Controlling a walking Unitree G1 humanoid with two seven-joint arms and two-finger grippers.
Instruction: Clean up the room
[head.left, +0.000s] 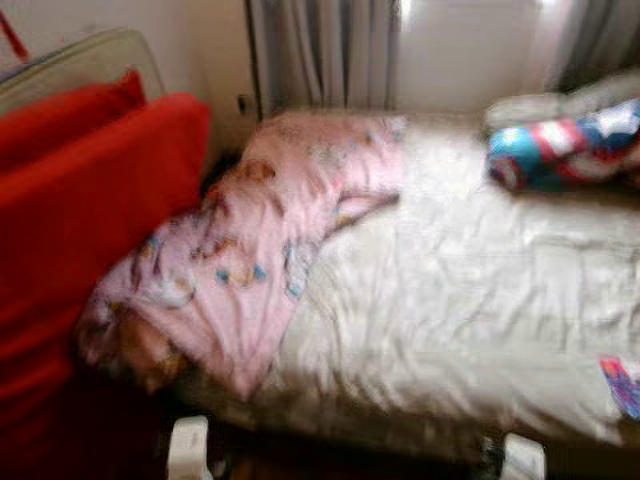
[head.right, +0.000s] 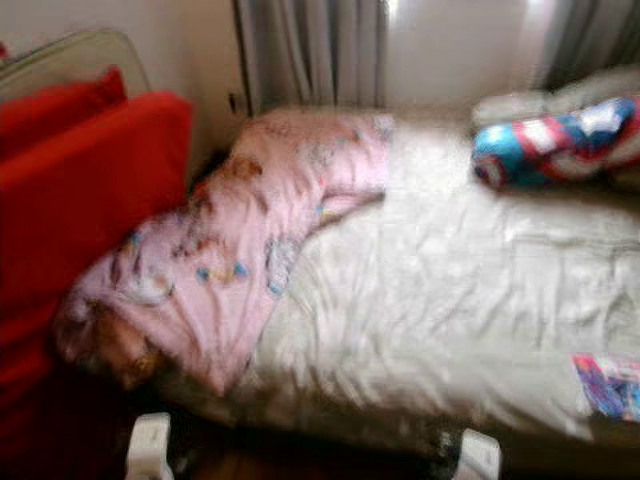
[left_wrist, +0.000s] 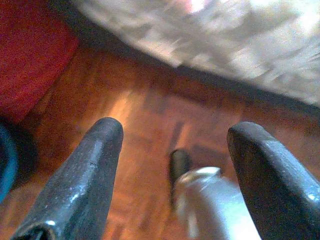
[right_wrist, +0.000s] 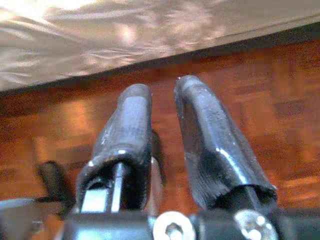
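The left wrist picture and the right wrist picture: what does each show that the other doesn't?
Left wrist: the left hand, fingers wide apart, a red cushion and a silver robot part below. Right wrist: the right hand, fingers close together with a narrow gap. Both share the wooden parquet floor and the pale bed sheet's edge.
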